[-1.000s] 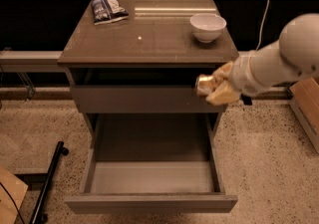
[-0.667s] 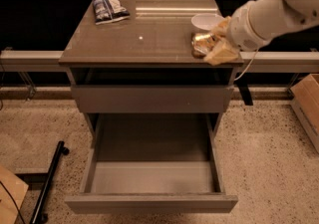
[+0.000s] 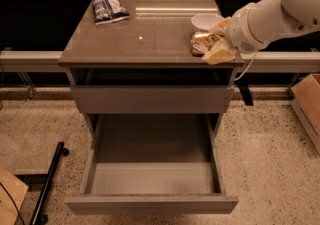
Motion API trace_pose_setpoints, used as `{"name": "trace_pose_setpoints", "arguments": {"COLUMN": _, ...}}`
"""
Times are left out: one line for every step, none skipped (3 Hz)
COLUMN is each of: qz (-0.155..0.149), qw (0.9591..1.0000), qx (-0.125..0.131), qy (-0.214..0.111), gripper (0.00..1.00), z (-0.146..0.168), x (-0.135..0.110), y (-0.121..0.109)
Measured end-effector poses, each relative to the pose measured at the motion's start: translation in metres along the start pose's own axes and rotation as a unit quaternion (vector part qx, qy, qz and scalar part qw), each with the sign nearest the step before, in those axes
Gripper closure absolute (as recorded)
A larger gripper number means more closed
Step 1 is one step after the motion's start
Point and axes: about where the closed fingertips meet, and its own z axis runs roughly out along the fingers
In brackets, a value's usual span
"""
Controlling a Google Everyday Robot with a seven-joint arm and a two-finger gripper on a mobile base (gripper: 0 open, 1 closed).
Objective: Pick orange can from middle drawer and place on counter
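Note:
The orange can, shiny and dented, sits between the cream fingers of my gripper, which is shut on it. The gripper holds the can low over the right front part of the counter; I cannot tell whether the can touches the top. The arm reaches in from the upper right. The middle drawer is pulled wide open below, and its pale grey floor is bare.
A white bowl stands on the counter just behind the can and gripper. A blue-white snack bag lies at the counter's back left. A closed drawer front sits under the counter. A cardboard box stands on the floor at right.
The gripper has carried the can up from in front of the closed drawer front to over the counter's right front part, next to the bowl. The open drawer has not moved.

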Motion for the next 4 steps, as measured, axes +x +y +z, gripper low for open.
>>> {"name": "trace_pose_setpoints", "arguments": {"qz": 0.012, "qw": 0.9989, "qx": 0.039, "qy": -0.025, "gripper": 1.0, "z": 0.029, "x": -0.01, "y": -0.017}}
{"name": "trace_pose_setpoints", "arguments": {"qz": 0.012, "qw": 0.9971, "qx": 0.058, "qy": -0.048, "gripper": 1.0, "z": 0.069, "x": -0.019, "y": -0.038}}
{"name": "trace_pose_setpoints", "arguments": {"qz": 0.009, "qw": 0.9966, "qx": 0.055, "qy": -0.061, "gripper": 0.82, "z": 0.115, "x": -0.023, "y": -0.057}}
{"name": "trace_pose_setpoints", "arguments": {"qz": 0.004, "qw": 0.9961, "qx": 0.055, "qy": -0.068, "gripper": 0.59, "z": 0.148, "x": -0.026, "y": -0.073}}
